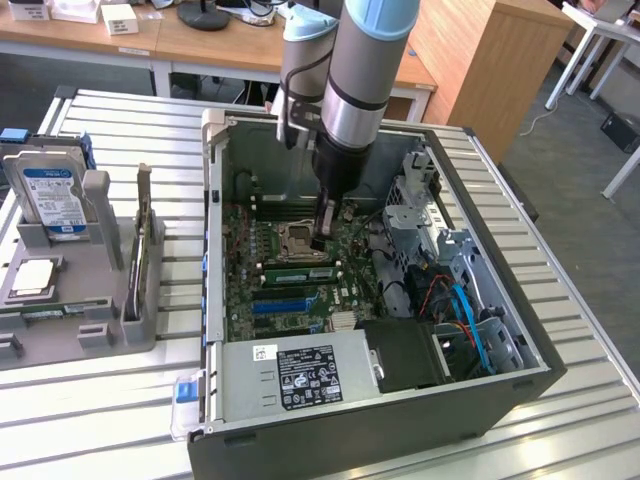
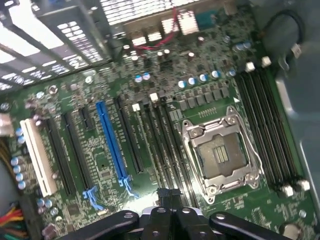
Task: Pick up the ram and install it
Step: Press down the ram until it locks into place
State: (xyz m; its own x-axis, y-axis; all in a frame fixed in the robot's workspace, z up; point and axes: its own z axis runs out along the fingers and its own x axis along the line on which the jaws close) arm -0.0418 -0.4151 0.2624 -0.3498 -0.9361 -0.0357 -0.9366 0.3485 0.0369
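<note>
Exterior view: an open black desktop case [image 1: 400,420] lies on its side on a ribbed metal bench [image 1: 590,340], its green motherboard [image 1: 262,262] facing up. The arm's glossy grey cylinder drops into the case and ends in the tool [image 1: 320,240], which stands just at the square, silver-framed processor socket [image 1: 303,238]. The jaws are clenched together, and nothing can be made out between them. A long, narrow green ram stick [image 1: 297,273] lies in a slot just in front of the socket, near the tool tip and just beside the bright blue slots [image 1: 283,303]. A labelled silver power supply [image 1: 300,370] fills the near edge of the case. On the exterior view's left, a grey moulded holder [image 1: 90,330] carries a hard drive [image 1: 50,200] with a blue-and-white label, upright in its stand.

Wrist view: the board is seen from close above, dense with tiny silver capacitors. The empty socket [image 2: 220,155] shows its shiny hinged metal frame and gold contact field (detail lost from farther off). Beside it run long dark memory slots [image 2: 267,125] with pale end clips, a long blue plastic slot [image 2: 112,142] and a white slot [image 2: 37,157]. The tool's [image 2: 168,197] black linkage with round bolts converges to a narrow closed tip over the slots next to the socket. Whether that tip touches the board cannot be told.
</note>
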